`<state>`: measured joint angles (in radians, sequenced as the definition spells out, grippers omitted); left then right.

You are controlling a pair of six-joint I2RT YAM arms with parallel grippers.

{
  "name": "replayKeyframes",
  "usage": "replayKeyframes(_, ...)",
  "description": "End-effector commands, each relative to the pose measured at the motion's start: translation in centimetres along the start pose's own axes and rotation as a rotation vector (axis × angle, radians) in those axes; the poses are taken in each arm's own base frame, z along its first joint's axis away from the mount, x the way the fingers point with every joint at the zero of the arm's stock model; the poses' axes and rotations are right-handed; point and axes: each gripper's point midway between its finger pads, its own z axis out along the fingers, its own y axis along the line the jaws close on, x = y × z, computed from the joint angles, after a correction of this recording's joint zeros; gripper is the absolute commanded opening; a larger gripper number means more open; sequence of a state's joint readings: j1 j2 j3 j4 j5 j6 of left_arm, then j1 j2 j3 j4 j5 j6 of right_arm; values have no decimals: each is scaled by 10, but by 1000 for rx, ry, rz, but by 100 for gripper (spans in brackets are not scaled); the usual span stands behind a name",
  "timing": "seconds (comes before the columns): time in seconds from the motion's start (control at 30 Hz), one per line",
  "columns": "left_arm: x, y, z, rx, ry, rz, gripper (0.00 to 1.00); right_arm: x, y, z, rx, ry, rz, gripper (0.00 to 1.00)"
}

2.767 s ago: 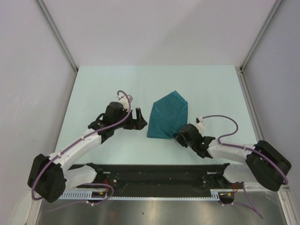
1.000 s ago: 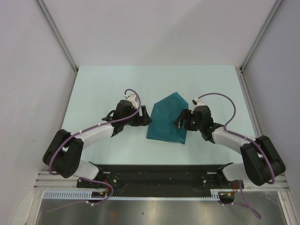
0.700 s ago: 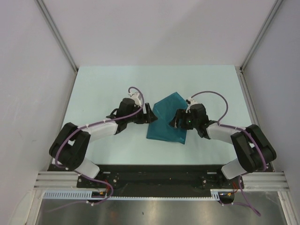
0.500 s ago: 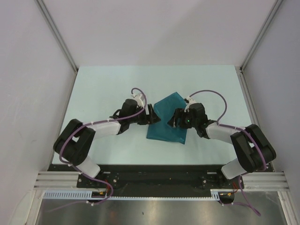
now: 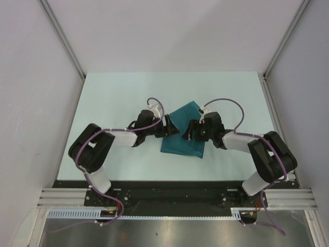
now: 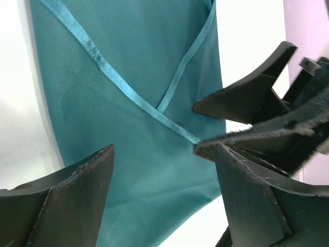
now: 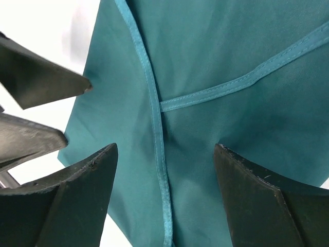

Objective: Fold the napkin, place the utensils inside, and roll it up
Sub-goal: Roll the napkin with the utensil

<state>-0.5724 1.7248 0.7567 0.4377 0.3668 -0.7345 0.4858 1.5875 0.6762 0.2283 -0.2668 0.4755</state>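
- Left tool point(image 6: 160, 154): the jaws are spread wide with nothing between them but cloth below. Its wrist view looks at a slant onto the napkin point(image 6: 133, 62).
- Right tool point(image 7: 164, 152): the jaws are equally spread and nothing is pinched. A hem band point(image 7: 157, 128) runs down the gap between its fingers.
- Whether any fingertip of either tool touches the cloth cannot be told from these views.
- Wrist views only: the napkin is folded over itself, with hem bands crossing where one layer overlaps another. The fabric is dark teal with a slight sheen.
- Wrist views only: each shows the other tool close by. The right tool point(image 6: 247, 103) is at the right edge of the left wrist view. The left tool point(image 7: 41, 82) is at the left edge of the right wrist view.
- Top view only: the left tool point(image 5: 169, 127) is over the napkin's left edge. The right tool point(image 5: 191, 131) is over its right part, and the two face each other, close together.
- Top view only: the napkin point(image 5: 181, 144) lies flat near the middle of the pale bench point(image 5: 113, 92), as an irregular folded shape with one corner pointing away from the arms.
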Motion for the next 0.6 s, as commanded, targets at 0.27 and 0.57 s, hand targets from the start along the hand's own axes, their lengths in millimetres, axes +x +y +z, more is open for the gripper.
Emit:
replayKeyframes(0.27, -4, -5, 4, 24, -23, -9, 82, 19, 13, -25, -17, 38, 46, 80)
replayKeyframes(0.57, -9, -8, -4, 9, -38, 44, 83, 5, 28, -35, -58, 3, 18, 80)
